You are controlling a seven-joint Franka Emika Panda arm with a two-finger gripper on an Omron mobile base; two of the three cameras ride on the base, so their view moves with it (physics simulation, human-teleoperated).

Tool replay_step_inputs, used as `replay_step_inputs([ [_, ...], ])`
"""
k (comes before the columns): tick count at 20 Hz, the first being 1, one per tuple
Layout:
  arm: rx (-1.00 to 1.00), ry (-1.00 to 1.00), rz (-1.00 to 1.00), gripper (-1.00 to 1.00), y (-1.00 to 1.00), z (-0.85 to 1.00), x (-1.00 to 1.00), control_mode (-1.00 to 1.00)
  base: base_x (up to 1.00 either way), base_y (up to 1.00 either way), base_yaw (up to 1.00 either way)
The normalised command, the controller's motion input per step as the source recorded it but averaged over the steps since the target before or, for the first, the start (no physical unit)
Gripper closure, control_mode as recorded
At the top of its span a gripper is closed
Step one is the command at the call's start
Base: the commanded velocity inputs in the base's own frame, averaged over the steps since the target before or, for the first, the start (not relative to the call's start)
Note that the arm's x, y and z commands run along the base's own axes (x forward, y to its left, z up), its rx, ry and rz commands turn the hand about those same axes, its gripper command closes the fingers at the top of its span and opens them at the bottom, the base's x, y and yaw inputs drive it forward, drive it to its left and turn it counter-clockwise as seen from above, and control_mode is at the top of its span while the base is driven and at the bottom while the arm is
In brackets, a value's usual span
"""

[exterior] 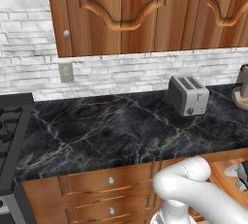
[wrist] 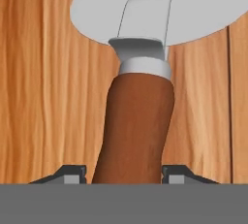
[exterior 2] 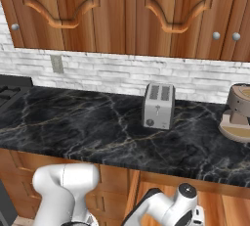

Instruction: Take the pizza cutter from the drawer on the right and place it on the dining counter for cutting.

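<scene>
On the black marble worktop [exterior: 106,131] a silver toaster [exterior: 188,95] stood near the back wall. In the hand view the pizza cutter [wrist: 138,106] lay on the wooden drawer [wrist: 43,97] floor, its brown handle between the 2 fingertips [wrist: 72,173] of the gripper [wrist: 124,174], which seemed clamped on it, though the contact itself was hidden.

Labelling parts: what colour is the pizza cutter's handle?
Dark reddish brown, with a silver-grey collar, on the pizza cutter. Clearest in the hand view.
</scene>
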Motion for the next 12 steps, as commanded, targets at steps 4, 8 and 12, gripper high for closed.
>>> replay_step_inputs([
  [4,0.0,0.0,0.0,1.0,-0.33,0.39,-0.65,-1.0,0.0,0.0,0.0],
  [8,0.0,0.0,0.0,1.0,-0.22,0.58,-0.62,-1.0,0.0,0.0,0.0],
  [12,0.0,0.0,-0.02,1.0,0.0,0.84,-0.18,-1.0,0.0,0.0,0.0],
])
